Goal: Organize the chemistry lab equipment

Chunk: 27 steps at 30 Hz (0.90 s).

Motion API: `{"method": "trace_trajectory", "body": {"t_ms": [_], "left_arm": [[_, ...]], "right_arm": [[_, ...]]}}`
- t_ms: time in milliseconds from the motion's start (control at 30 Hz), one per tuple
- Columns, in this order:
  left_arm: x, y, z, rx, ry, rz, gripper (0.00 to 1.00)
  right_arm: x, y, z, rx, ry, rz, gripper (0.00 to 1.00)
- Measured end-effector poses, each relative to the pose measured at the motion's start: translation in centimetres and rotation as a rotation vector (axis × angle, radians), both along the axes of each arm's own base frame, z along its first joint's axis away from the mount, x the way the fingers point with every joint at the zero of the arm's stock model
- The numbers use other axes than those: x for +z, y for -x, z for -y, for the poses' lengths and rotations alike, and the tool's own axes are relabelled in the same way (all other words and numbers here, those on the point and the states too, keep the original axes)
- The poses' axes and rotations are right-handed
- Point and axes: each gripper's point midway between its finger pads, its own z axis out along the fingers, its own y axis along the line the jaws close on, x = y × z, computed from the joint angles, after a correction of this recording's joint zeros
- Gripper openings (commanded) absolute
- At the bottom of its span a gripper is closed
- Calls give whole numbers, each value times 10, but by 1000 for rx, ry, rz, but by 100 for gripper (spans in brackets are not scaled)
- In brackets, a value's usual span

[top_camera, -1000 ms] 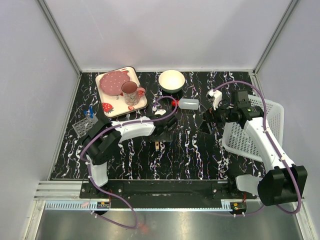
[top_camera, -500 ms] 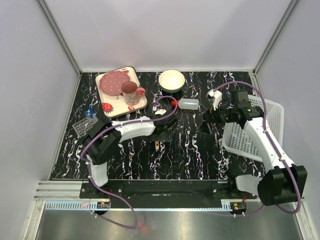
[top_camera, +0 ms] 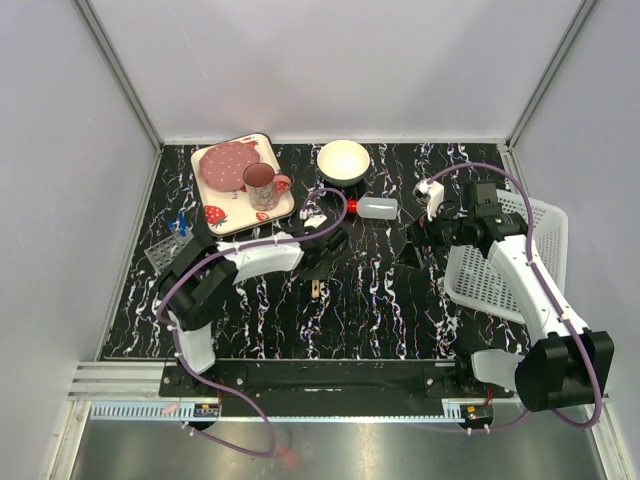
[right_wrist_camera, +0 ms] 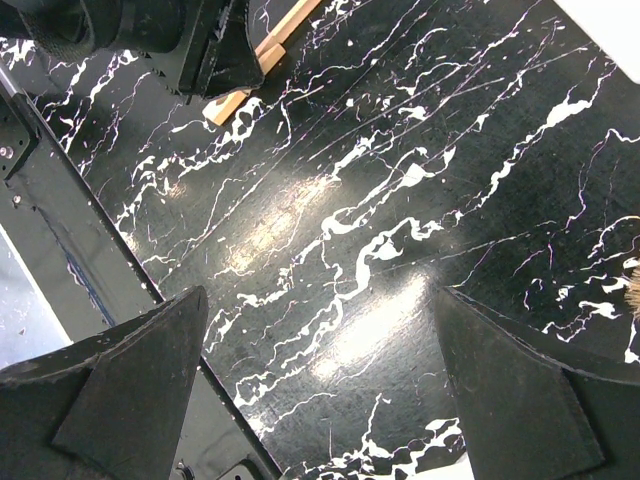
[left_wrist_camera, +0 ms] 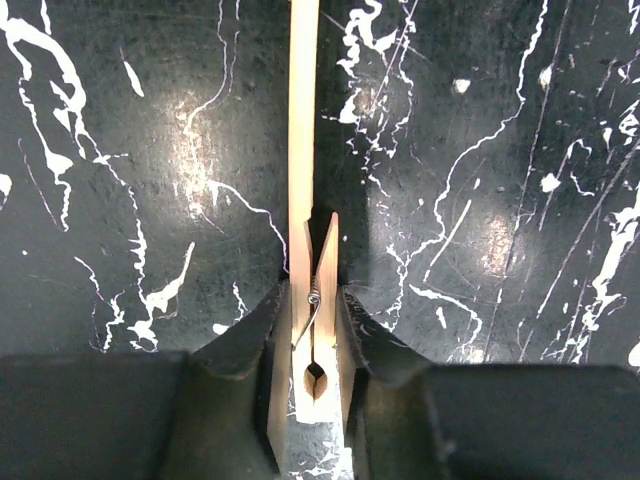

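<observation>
The black white-veined worktop point(top_camera: 400, 320) carries everything. The biggest thing on it is the white plastic basket point(top_camera: 470, 280) at the right side, and my right arm passes over it. At the far left lies the square strawberry-print tray point(top_camera: 222, 212), with a pink mug point(top_camera: 262, 186) standing upright on it. Right of the tray, at the far edge, is the round white bowl point(top_camera: 343, 160). The clear grid rack point(top_camera: 163, 255) sits at the left edge, well apart from both my pincers.

My right pincer point(right_wrist_camera: 330, 380) is wide open, with only bare worktop between its two fingers. It hangs just left of the basket. My left pincer point(left_wrist_camera: 312, 300) is in the middle of the worktop, and it is closed on the thin wooden stick point(left_wrist_camera: 303, 150).

The small translucent bottle with a red cap point(top_camera: 380, 208) lies on its side near the bowl, cap to the left. Thin blue-capped clear tubes point(top_camera: 181, 225) stand in the far part of the rack. The stick has a small metal spring and runs straight out from my fingers. Whether it touches the worktop I cannot tell.
</observation>
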Motion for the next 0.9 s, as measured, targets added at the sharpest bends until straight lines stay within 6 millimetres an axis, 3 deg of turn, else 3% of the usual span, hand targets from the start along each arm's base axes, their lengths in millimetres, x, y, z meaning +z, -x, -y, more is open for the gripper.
{"method": "trace_trajectory", "body": {"t_ms": [233,400,567,733,900], "left_arm": [[6,11,-9,-35,46,26,9],[36,19,-6,-107,169,108,9],[77,29,11,-202,387,218,9],[94,47,30,-297,558,228,9],[112,68,56,-427,719,175,9]], "right_arm": [[-3,3,0,3,-3,-8,100],[0,10,-6,41,-42,-9,100],[6,17,-14,97,-95,-9,100],[11,30,-22,193,-141,8,100],[30,55,-19,424,-103,138,100]]}}
